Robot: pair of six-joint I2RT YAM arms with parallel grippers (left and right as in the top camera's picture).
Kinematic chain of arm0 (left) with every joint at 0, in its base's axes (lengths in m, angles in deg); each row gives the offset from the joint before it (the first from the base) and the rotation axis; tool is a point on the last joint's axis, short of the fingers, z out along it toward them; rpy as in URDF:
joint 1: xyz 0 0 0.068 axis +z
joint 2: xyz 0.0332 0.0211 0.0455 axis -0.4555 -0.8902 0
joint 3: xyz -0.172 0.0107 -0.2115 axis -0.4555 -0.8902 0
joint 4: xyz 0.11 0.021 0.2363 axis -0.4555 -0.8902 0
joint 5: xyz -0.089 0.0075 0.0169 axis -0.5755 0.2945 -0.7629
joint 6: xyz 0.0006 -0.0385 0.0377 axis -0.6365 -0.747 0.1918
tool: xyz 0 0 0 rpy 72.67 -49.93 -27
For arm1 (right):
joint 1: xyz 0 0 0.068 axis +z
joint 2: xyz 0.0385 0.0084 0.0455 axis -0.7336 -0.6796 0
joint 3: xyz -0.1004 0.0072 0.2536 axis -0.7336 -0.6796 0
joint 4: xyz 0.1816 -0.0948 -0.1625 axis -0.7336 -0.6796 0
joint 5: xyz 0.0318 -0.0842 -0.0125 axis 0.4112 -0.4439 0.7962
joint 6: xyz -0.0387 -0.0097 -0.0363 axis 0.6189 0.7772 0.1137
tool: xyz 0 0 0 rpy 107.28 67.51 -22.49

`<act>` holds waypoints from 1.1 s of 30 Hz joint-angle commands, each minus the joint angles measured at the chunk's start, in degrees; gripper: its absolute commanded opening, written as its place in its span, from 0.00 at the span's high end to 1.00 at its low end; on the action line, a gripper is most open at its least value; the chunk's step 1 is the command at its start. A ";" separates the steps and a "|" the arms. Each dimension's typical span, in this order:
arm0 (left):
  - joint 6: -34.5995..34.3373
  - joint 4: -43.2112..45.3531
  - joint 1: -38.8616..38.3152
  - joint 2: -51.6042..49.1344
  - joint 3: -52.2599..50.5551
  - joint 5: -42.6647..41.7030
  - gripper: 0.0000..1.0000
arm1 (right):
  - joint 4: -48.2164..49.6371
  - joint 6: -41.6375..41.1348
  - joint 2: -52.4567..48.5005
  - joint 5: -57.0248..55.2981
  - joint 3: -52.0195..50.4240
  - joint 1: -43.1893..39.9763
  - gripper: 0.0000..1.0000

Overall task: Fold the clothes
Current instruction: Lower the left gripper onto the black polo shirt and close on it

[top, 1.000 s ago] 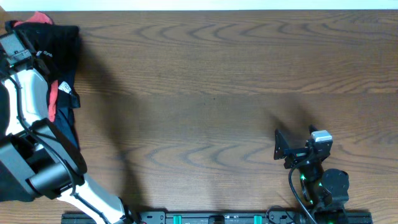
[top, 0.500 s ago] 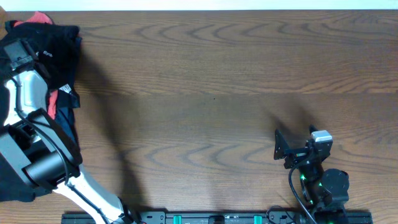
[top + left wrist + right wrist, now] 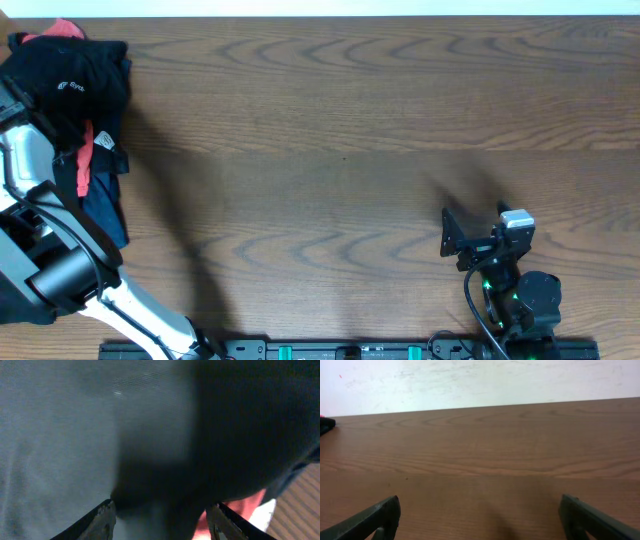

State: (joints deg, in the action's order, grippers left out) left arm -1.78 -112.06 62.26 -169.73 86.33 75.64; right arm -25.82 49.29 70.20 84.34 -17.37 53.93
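Note:
The clothes lie in a pile at the table's far left corner. A black shirt (image 3: 85,80) with a small white logo is on top, an orange-red garment (image 3: 86,160) shows beneath it, and a navy garment (image 3: 105,205) lies toward the front. My left gripper (image 3: 160,512) is at the pile's left edge, with its jaws open around dark and grey-blue fabric (image 3: 75,450). In the overhead view it shows against the black shirt. My right gripper (image 3: 478,224) is open and empty near the front right, low over bare wood (image 3: 480,460), far from the clothes.
The wooden table (image 3: 340,130) stretches between the pile and the right arm. A white wall (image 3: 480,380) runs behind its far edge. The left arm's white links (image 3: 25,165) lie over the left side of the pile.
My left gripper has slid left and down toward the frame edge. The black shirt now drapes over where it was. The right arm has not moved.

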 commanded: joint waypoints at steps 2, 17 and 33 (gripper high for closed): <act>-0.42 0.50 -2.43 -1.09 0.68 -1.01 0.41 | -0.92 -1.01 -0.02 1.07 0.46 0.68 0.01; -0.42 1.64 -3.52 -2.64 0.68 -0.33 0.46 | -0.92 -1.01 -0.02 1.07 0.46 0.68 0.01; -0.37 2.71 -2.64 -2.64 0.68 -0.26 0.72 | -0.92 -1.01 -0.02 1.07 0.46 0.68 0.01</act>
State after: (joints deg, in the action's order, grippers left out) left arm -2.09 -109.48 59.52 -171.77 86.33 74.65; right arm -25.82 49.29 70.20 84.34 -17.39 53.93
